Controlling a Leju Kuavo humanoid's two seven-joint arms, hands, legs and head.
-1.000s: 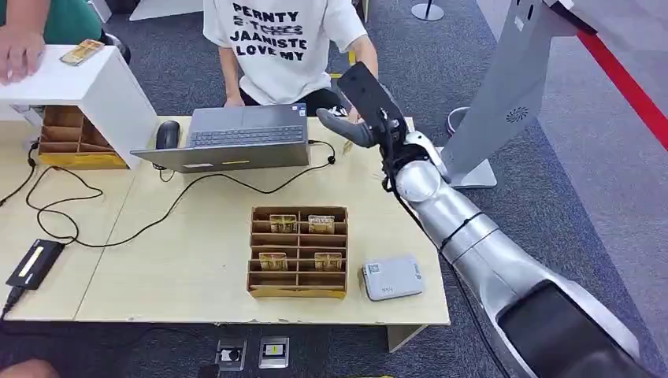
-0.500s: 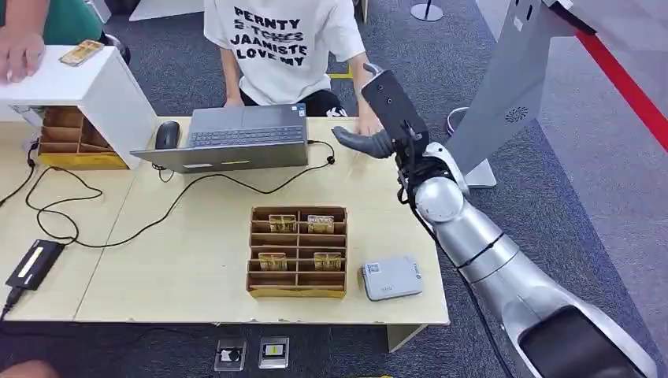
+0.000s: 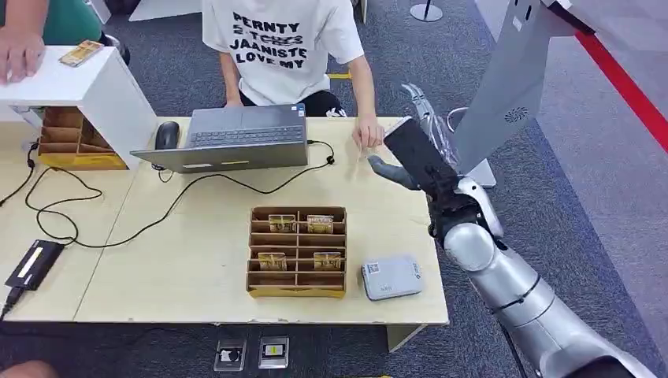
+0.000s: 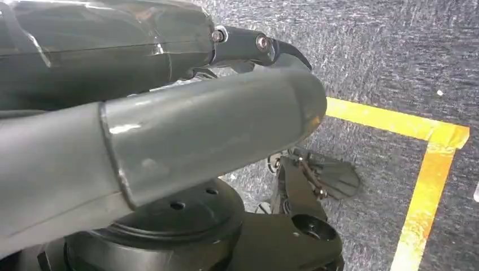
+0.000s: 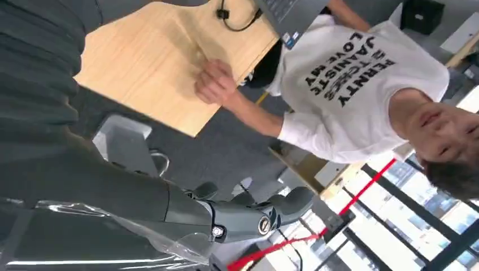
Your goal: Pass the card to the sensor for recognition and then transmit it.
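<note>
My right hand [image 3: 416, 150] hangs above the table's far right corner with its fingers spread and nothing in them; the right wrist view shows those fingers [image 5: 257, 220] bare too. A person's hand [image 3: 369, 132] rests closed on the table just left of it, and I cannot tell whether it holds a card. Several yellow cards [image 3: 283, 224] stand in the brown slotted tray [image 3: 298, 290] at mid-table. The small grey sensor box [image 3: 391, 277] lies right of the tray. My left hand [image 4: 169, 130] hangs over the floor, holding nothing.
A person in a white printed shirt [image 3: 277, 39] sits behind an open laptop [image 3: 240, 138] with a mouse [image 3: 167, 135]. A white box [image 3: 94, 87] with a card [image 3: 81, 52] on top stands at the far left, and a grey kiosk stand [image 3: 504, 87] at the right. Cables [image 3: 118, 228] cross the table.
My right hand has drawn back to the right and toward me, away from the person's hand at the table's far edge. The person's hand now rests on the table.
</note>
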